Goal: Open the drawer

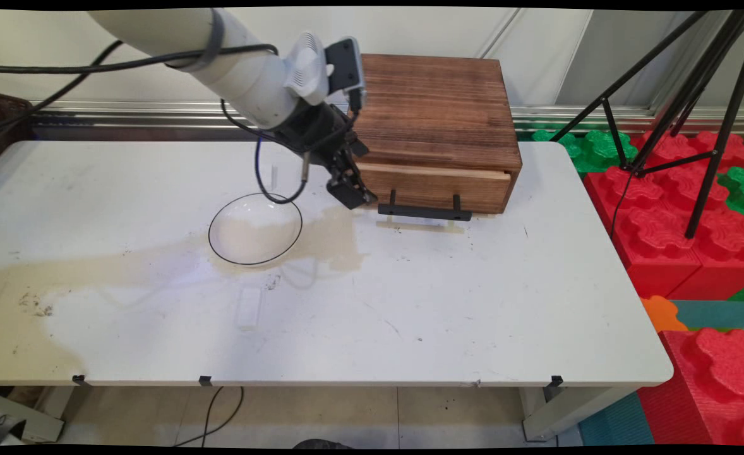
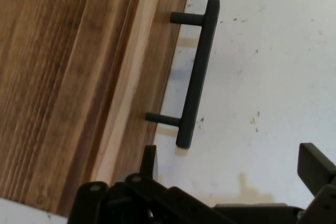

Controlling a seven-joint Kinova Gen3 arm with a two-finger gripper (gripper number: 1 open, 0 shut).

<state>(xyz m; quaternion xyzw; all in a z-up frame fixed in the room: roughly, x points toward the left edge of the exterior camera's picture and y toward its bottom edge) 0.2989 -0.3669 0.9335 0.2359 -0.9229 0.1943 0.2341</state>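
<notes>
While the gripper point(image 1: 351, 193) hangs well above the table at the left front corner of the box point(image 1: 435, 120), jaws apart and empty, the drawer handle point(image 2: 197, 74) lies just beside them, a bowl point(image 1: 255, 229) resting on the stained counter point(image 1: 473, 303) nearby.

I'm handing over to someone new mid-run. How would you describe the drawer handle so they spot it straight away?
Find the brown wooden box at the back of the white table. Along its front, low down, runs a paler drawer. The handle is the black bar held off that drawer on two short posts, just right of the gripper; the only black fitting on the wood.
</notes>
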